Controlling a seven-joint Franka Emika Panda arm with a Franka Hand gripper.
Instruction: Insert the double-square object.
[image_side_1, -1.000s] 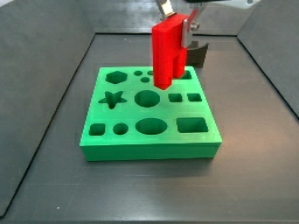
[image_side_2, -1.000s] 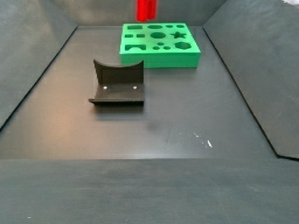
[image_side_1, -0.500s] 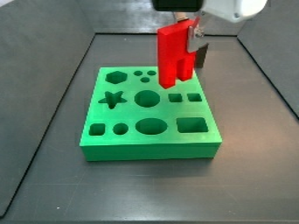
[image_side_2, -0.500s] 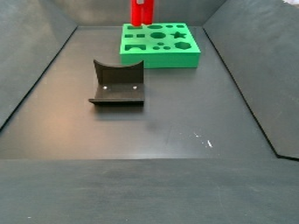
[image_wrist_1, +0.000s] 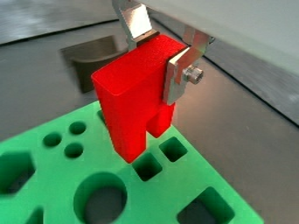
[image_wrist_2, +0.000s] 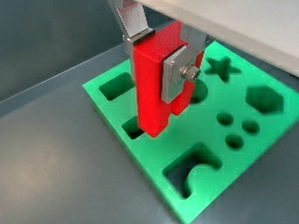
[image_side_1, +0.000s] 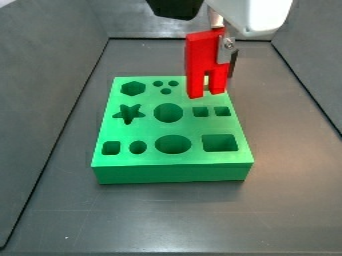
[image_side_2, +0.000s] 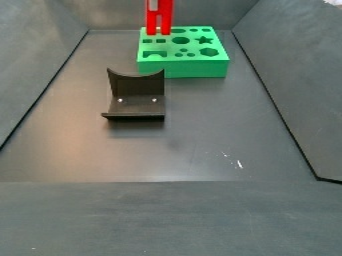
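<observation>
Two silver fingers (image_wrist_1: 177, 77) of the gripper (image_wrist_1: 162, 54) clench the red block (image_wrist_1: 135, 92) upright, its legs just above the green board (image_side_1: 171, 130) near the bench's far edge.

Gripper (image_wrist_1: 163, 54) body cut off by frame edge in both wrist views; part of it shows, fingers clamped on red block (image_wrist_1: 135, 96). Block's top cut off in a side view (image_side_2: 159, 15). Green board (image_wrist_2: 222, 144) holes under block legs hidden. Fixture (image_wrist_1: 96, 54) blurred, partly behind block.
</observation>
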